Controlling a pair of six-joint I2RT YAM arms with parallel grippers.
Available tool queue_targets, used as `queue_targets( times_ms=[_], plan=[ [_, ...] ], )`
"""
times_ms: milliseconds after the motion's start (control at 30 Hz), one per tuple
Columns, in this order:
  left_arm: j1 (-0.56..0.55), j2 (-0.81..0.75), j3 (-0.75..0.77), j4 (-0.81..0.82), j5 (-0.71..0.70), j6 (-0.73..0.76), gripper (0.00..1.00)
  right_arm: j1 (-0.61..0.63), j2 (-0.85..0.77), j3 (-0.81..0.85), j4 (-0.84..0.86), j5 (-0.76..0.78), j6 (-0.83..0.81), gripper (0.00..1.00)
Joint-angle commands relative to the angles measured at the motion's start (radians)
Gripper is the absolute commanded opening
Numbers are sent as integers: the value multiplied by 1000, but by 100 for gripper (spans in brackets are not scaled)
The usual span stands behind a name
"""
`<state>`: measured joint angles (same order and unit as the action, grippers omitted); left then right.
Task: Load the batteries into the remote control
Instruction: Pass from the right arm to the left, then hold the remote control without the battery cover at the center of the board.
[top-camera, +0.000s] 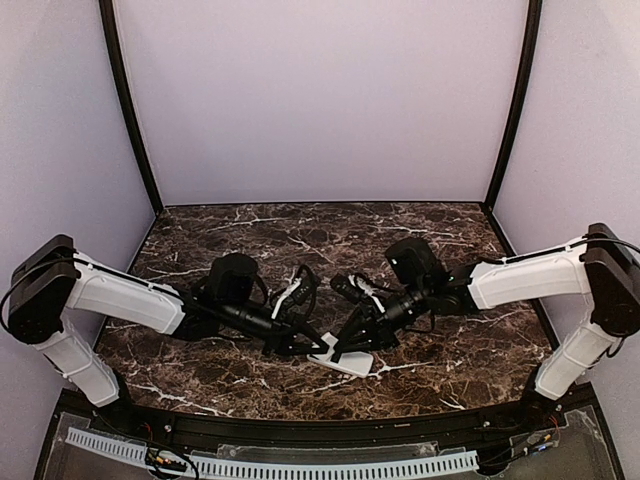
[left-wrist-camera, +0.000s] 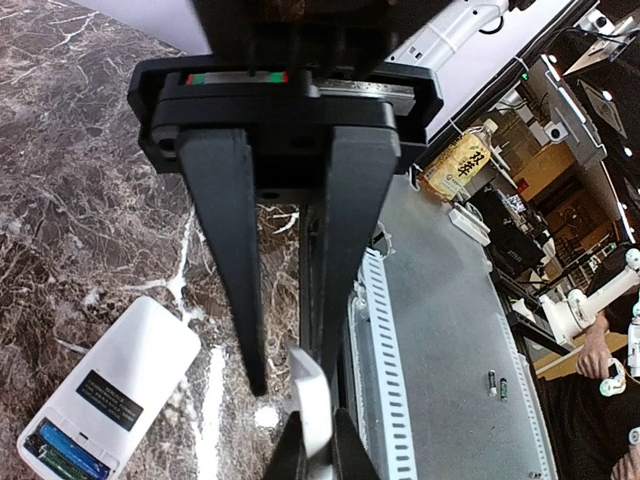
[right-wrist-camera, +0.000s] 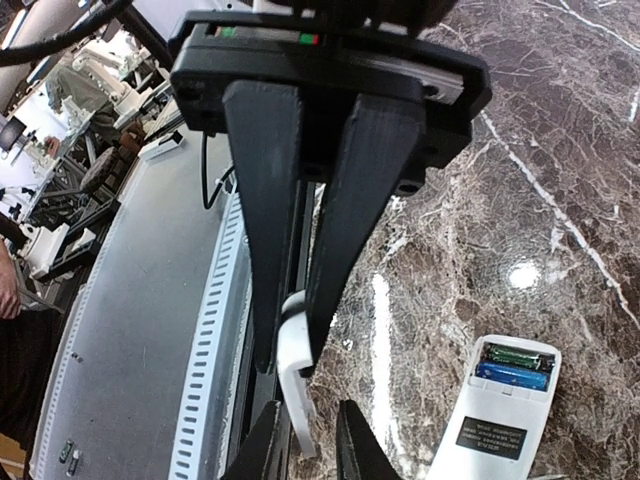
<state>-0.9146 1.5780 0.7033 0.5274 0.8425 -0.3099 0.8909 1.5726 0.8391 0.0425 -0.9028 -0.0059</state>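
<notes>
The white remote control lies back up on the marble, between the two grippers. Its battery bay is uncovered, with a blue and a green battery lying side by side inside; they also show in the left wrist view. My left gripper is shut on the small loose white cover and holds it on edge above the table, just left of the remote. My right gripper is opening, its fingers straddling the free end of the cover.
The grey slotted rail and the grey floor run along the table's near edge, just beyond the grippers. Two spare batteries lie on that floor, off the table. Dark marble tabletop extends behind both arms.
</notes>
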Motion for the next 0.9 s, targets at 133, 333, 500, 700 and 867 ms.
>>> queue_targets(
  times_ms=[133, 333, 500, 700, 867],
  plan=[
    [37, 22, -83, 225, 24, -171, 0, -58, -94, -34, 59, 147, 25, 66],
    [59, 95, -153, 465, -30, -377, 0, -63, -190, -132, 104, 361, 31, 82],
    [70, 211, -194, 671, -84, -596, 0, -5, -213, -214, 123, 572, -30, 84],
    [81, 262, -228, 737, -149, -690, 0, 74, -146, -256, 186, 716, -113, 89],
    [95, 275, -219, 671, -173, -708, 0, 116, -49, -211, 169, 759, -148, 92]
  ],
)
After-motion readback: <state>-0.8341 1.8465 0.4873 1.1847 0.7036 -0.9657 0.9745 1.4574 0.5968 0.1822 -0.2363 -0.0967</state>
